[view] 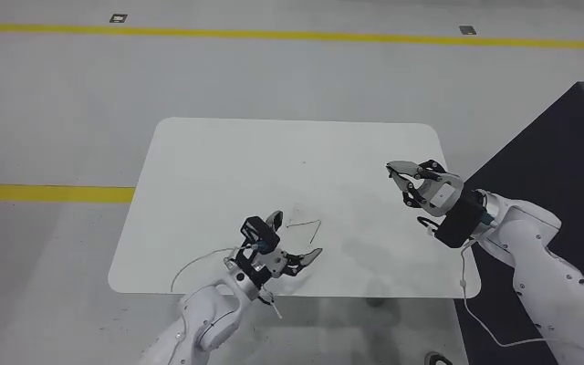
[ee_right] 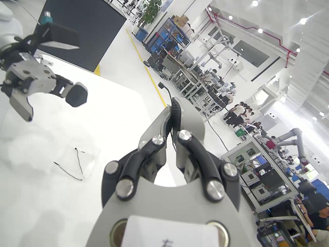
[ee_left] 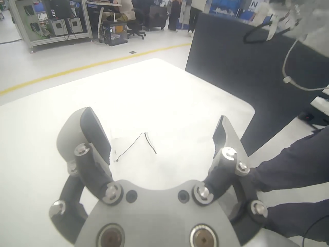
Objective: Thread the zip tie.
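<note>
A thin black zip tie [view: 306, 224] lies bent on the white table [view: 274, 155], near the front edge. In the left wrist view the zip tie [ee_left: 150, 143] rests just ahead of my left gripper [ee_left: 156, 119], which hovers well above the table with its jaws wide apart and nothing between them. My left gripper [view: 283, 258] stands just short of the tie on the near side. My right gripper [ee_right: 173, 101] is raised over the table's right side, shut on a second thin black zip tie [ee_right: 164, 89] whose head sticks out past the fingertips. From that wrist view the table's zip tie [ee_right: 78, 161] and my left gripper [ee_right: 51, 106] lie to the left.
A dark panel [view: 538, 155] stands along the table's right edge. A thin white cable [view: 196, 260] curves over the front-left edge by the left arm. Yellow floor lines [view: 274, 35] run beyond the table.
</note>
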Tool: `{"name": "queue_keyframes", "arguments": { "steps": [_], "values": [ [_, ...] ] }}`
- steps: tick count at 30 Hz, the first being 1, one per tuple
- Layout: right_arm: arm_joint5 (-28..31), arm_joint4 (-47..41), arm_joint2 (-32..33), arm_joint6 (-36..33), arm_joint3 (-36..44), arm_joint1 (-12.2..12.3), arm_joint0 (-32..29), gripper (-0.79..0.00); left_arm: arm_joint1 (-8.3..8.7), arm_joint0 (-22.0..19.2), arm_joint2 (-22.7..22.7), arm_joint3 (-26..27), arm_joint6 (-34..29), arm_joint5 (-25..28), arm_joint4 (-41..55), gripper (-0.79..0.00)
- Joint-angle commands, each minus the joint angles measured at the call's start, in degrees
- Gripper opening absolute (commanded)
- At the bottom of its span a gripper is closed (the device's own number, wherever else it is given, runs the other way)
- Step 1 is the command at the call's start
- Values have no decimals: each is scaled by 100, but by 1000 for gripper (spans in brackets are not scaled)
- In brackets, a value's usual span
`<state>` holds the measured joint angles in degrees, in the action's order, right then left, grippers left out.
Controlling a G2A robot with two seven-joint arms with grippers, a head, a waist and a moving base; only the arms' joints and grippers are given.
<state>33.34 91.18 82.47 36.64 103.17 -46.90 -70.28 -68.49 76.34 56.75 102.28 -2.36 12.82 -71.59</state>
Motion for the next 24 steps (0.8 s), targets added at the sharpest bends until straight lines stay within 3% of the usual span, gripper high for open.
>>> {"name": "queue_keyframes", "arguments": {
  "steps": [1,9,11,14,21,24],
  "values": [
    [0,0,0,0,0,0,0,-785,-44,-212,-135,-233,19,-161,-83,0],
    [0,0,0,0,0,0,0,-785,-43,-209,-142,-227,10,-158,-136,0],
    [0,0,0,0,0,0,0,-785,-28,-283,-331,-140,-524,-284,-1165,0],
    [0,0,0,0,0,0,0,-785,-103,-575,-673,5,-1383,-370,-1769,0],
    [0,0,0,0,0,0,0,-785,-390,-1660,-1171,-276,-2631,-276,-1706,0],
    [0,0,0,0,0,0,0,-785,-528,-2047,-1246,-498,-3282,-294,-1177,0]
  ]
}}
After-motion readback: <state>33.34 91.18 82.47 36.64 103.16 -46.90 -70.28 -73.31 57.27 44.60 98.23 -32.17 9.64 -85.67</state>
